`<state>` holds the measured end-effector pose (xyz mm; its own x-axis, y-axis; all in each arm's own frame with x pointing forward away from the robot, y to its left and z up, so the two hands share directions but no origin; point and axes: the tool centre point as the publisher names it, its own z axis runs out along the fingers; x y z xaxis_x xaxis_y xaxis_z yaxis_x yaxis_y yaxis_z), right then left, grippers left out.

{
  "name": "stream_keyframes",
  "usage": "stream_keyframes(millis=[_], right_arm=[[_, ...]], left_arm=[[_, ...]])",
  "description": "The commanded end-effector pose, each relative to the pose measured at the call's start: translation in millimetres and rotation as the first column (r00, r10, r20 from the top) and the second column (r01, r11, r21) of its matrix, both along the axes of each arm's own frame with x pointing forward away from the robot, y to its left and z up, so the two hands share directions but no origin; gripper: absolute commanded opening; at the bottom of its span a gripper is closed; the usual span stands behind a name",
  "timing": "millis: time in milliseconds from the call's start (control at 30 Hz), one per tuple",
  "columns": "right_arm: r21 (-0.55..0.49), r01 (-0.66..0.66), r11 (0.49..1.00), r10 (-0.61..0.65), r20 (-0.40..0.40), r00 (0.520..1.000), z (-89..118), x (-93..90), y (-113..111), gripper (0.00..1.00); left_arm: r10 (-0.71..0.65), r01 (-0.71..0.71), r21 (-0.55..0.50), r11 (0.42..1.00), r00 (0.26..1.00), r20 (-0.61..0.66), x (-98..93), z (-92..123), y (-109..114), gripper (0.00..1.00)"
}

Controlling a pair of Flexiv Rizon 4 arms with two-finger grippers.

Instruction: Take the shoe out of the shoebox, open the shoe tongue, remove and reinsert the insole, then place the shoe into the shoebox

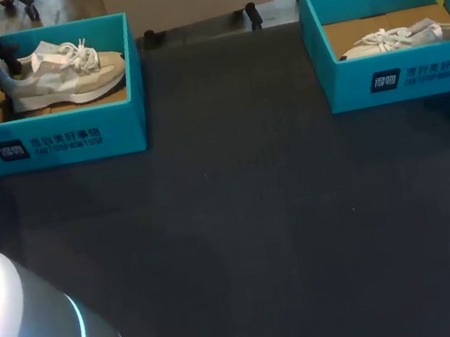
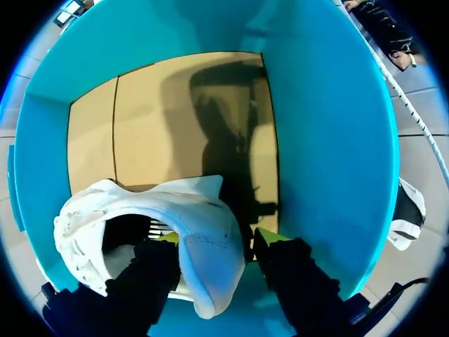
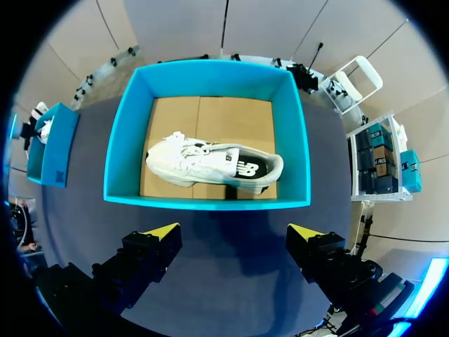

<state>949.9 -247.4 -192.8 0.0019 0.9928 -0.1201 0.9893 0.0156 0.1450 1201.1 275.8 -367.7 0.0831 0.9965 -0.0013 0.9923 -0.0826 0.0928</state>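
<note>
The left gripper (image 2: 219, 239), at the upper left of the head view, is held open astride the heel of a white shoe (image 2: 200, 214). One finger is set inside the collar and the other outside, where a thin dark gap is left, and this shoe lies in the left box (image 1: 73, 138). The right gripper (image 3: 231, 235) is spread wide open above the dark table (image 1: 242, 217), short of the right box (image 3: 210, 200), in which a second shoe (image 3: 203, 163) is laid.
</note>
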Motion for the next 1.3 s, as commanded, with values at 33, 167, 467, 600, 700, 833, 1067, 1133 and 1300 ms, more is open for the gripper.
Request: stream_keyframes(millis=[33, 167, 467, 600, 700, 833, 1067, 1133, 1300], right_arm=[[-0.001, 0.000, 1.000, 0.000, 0.000, 1.000, -0.2, -0.3, 0.1, 1.00], [-0.001, 0.000, 1.000, 0.000, 0.000, 1.000, -0.2, -0.3, 0.1, 1.00], [-0.001, 0.000, 1.000, 0.000, 0.000, 1.000, -0.2, -0.3, 0.1, 1.00], [-0.001, 0.000, 1.000, 0.000, 0.000, 1.000, -0.2, -0.3, 0.1, 1.00], [-0.001, 0.000, 1.000, 0.000, 0.000, 1.000, -0.2, -0.3, 0.1, 1.00], [-0.001, 0.000, 1.000, 0.000, 0.000, 1.000, -0.2, -0.3, 0.1, 1.00], [-0.001, 0.000, 1.000, 0.000, 0.000, 1.000, -0.2, -0.3, 0.1, 1.00], [-0.001, 0.000, 1.000, 0.000, 0.000, 1.000, -0.2, -0.3, 0.1, 1.00], [-0.001, 0.000, 1.000, 0.000, 0.000, 1.000, -0.2, -0.3, 0.1, 1.00]], left_arm=[[-0.003, 0.003, 0.001, 1.000, 1.000, -0.016, 8.7, -0.6, 2.0, 0.48], [0.005, -0.005, 0.006, 1.000, 1.000, -0.017, 10.3, -1.3, 3.9, 0.42], [-0.017, 0.018, 0.045, 0.999, 1.000, -0.018, 7.4, 2.3, 7.7, 0.28], [-0.024, 0.025, 0.054, 0.998, 1.000, -0.014, 6.4, 7.1, 9.6, 0.15], [-0.028, 0.029, 0.054, 0.998, 1.000, -0.012, 5.4, 11.8, 10.1, 0.06], [-0.038, 0.039, 0.063, 0.997, 0.999, -0.013, 3.7, 20.9, 10.0, 0.00], [-0.013, 0.014, 0.082, 0.996, 1.000, -0.019, 1.1, 55.8, 12.3, 0.00], [-0.011, 0.013, 0.084, 0.996, 1.000, -0.018, 0.7, 67.3, 13.1, 0.00], [-0.015, 0.016, 0.096, 0.995, 1.000, -0.010, -2.3, 97.7, 16.1, 0.00]])
